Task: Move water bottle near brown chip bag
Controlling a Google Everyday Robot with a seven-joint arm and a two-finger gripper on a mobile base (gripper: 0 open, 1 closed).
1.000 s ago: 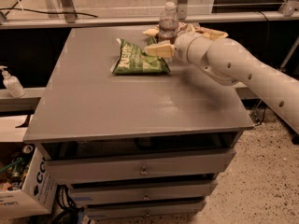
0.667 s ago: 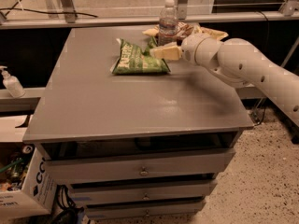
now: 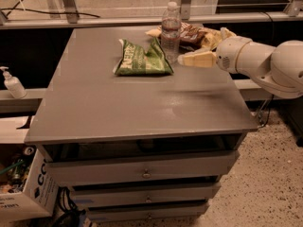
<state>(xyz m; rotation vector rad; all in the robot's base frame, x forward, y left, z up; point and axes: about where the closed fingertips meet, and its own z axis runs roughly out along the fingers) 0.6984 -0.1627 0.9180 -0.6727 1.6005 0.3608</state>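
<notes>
The water bottle (image 3: pixel 170 31), clear with a white cap, stands upright at the back of the grey table (image 3: pixel 132 108). The brown chip bag (image 3: pixel 190 32) lies right behind it on its right, touching or nearly touching. My gripper (image 3: pixel 183 59), cream-coloured on a white arm (image 3: pixel 265 63) that reaches in from the right, sits low over the table just right of the bottle's base. It is beside the bottle, not around it.
A green chip bag (image 3: pixel 142 59) lies left of the bottle. A pale yellow bag (image 3: pixel 216 36) lies behind the gripper at the back right. A white pump bottle (image 3: pixel 11 83) stands on a ledge at left. A cardboard box (image 3: pixel 26 195) sits on the floor.
My gripper has drawn back to the right, from in front of the bottle and the green bag's edge to beside the bottle's base. The bottle stays upright in place.
</notes>
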